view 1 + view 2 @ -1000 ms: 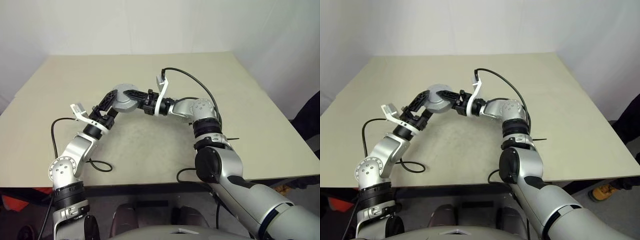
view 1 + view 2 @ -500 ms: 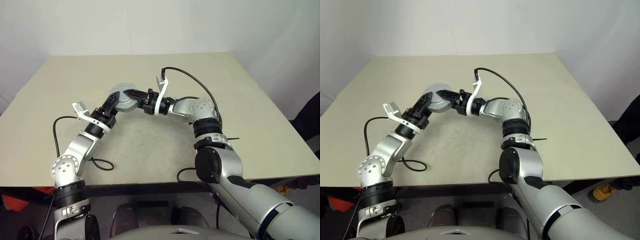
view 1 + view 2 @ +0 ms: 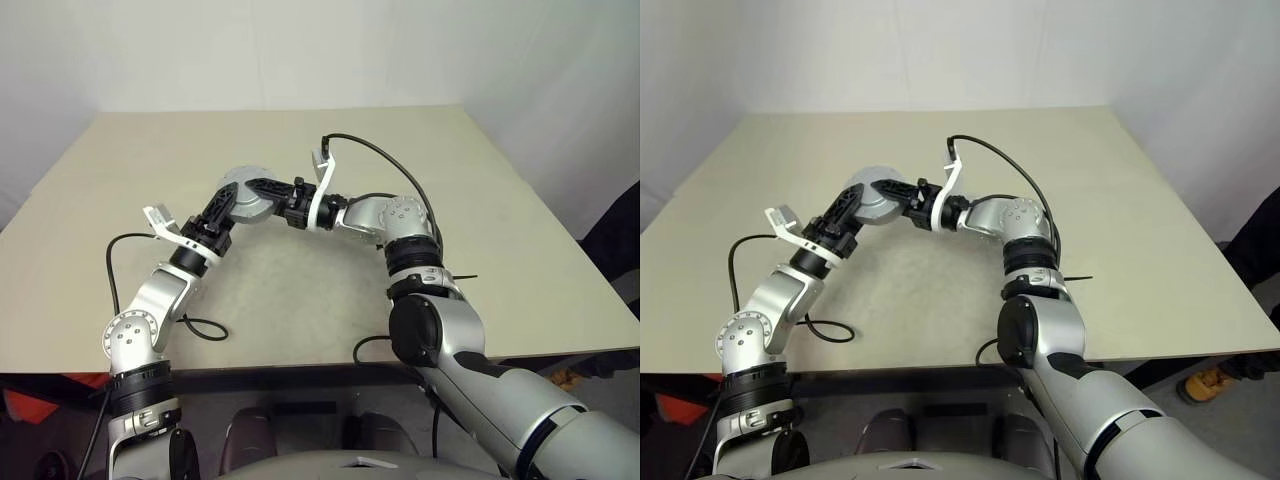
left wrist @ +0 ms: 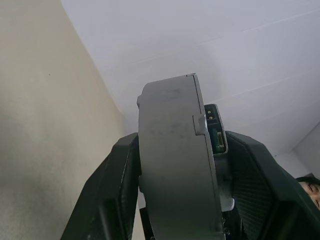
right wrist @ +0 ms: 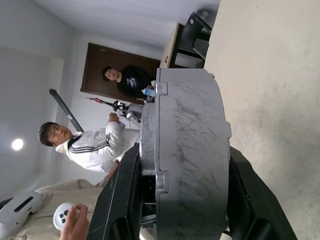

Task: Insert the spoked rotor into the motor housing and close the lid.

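Both grippers clamp the motor housing between them, held above the beige table. The left gripper grips it from one side, the right gripper from the opposite side, fingers pressed to its flat faces. Two people stand beyond the right gripper. A second ago the left gripper stood wide around the housing; now it is closed on it. No legible writing.

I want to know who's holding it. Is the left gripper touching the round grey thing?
Touching. In the left wrist view, both black fingers press the motor housing sides.
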Robot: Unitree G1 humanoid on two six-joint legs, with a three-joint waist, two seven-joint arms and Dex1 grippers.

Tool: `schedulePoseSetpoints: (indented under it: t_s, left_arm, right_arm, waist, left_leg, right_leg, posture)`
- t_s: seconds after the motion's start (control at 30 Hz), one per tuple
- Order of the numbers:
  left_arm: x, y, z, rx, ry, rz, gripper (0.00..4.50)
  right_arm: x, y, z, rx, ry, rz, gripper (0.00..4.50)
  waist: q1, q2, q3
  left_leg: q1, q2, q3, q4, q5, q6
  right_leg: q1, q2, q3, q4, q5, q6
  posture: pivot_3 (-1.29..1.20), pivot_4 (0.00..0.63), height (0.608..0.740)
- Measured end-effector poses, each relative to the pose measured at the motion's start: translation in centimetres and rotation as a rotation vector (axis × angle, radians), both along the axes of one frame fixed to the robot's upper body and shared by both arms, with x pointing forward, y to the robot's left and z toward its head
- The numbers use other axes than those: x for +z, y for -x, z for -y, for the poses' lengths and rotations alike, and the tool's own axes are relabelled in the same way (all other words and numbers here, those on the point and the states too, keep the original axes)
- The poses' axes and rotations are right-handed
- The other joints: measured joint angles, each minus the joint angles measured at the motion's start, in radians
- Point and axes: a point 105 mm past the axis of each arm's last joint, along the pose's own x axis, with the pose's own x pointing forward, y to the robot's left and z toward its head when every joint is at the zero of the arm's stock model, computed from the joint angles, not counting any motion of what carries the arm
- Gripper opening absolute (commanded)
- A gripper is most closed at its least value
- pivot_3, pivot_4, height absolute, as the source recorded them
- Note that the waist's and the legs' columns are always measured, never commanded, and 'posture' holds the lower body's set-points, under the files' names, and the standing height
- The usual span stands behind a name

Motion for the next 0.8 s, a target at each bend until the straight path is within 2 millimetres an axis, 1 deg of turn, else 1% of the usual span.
schedulePoseSetpoints:
  t_s: [0.27, 0.33, 0.37, 0.5, 0.57, 0.7, 0.8]
  left_arm:
    - [-0.1, -0.1, -0.3, 0.010, 0.003, 0.000, 2.20]
    - [-0.1, -0.1, -0.3, 0.012, 0.001, 0.000, 2.20]
    - [-0.2, -0.1, -0.4, 0.016, -0.008, -0.003, 2.20]
    - [-1.3, -0.2, -1.1, 0.054, -0.037, -0.049, 2.20]
    - [-1.9, -0.2, -1.4, 0.069, -0.044, -0.072, 2.20]
    - [-2.1, -0.3, -1.8, 0.096, -0.061, -0.076, 2.20]
    - [-3.6, -0.4, -3.0, 0.158, -0.092, -0.139, 2.20]
  right_arm:
    - [0.0, -0.1, -0.3, -0.004, 0.006, 0.029, 2.06]
    - [0.0, -0.1, -0.3, -0.006, 0.006, 0.039, 2.77]
    - [-0.2, -0.1, -0.4, -0.009, 0.017, 0.044, 3.00]
    - [-0.9, -0.5, -0.2, -0.046, 0.044, 0.070, 4.43]
    - [-0.8, -1.1, 0.0, -0.086, 0.061, 0.099, 4.43]
    - [-0.8, -1.8, 0.3, -0.141, 0.085, 0.141, 4.43]
    - [-0.3, -2.5, 0.7, -0.195, 0.080, 0.176, 4.43]
  waist:
    - [0.000, 0.000, 0.000]
    - [0.000, 0.000, 0.000]
    - [0.000, 0.000, 0.000]
    - [0.000, 0.000, 0.000]
    - [-0.001, -0.001, 0.000]
    - [-0.002, -0.001, 0.000]
    - [-0.003, -0.002, 0.000]
  left_leg:
    - [0.000, 0.000, 0.000, 0.000, 0.000, 0.000]
    - [0.000, 0.000, 0.000, 0.000, 0.000, 0.000]
    - [0.000, 0.000, 0.000, 0.000, 0.000, 0.000]
    - [0.000, 0.000, 0.000, 0.001, 0.000, 0.000]
    - [0.000, 0.000, 0.000, 0.002, 0.000, 0.000]
    - [0.000, 0.000, 0.000, 0.004, 0.000, 0.000]
    - [0.000, 0.001, 0.000, 0.004, 0.000, 0.000]
  right_leg:
    - [0.000, 0.000, 0.000, 0.000, 0.000, 0.000]
    - [0.000, 0.000, 0.000, 0.000, 0.000, 0.000]
    - [0.000, 0.000, 0.000, 0.000, 0.000, 0.000]
    - [0.000, 0.000, 0.000, 0.001, 0.000, 0.000]
    - [0.000, 0.000, 0.000, 0.001, 0.000, 0.000]
    - [0.000, 0.000, 0.000, 0.002, 0.000, 0.000]
    - [0.000, 0.000, 0.000, 0.003, 0.000, 0.000]
  posture:
    - [0.00, 0.000, 0.740]
    - [0.00, 0.000, 0.740]
    - [0.00, 0.000, 0.740]
    - [0.00, 0.000, 0.740]
    - [0.00, 0.000, 0.740]
    - [0.00, 0.000, 0.740]
    - [0.00, 0.000, 0.740]
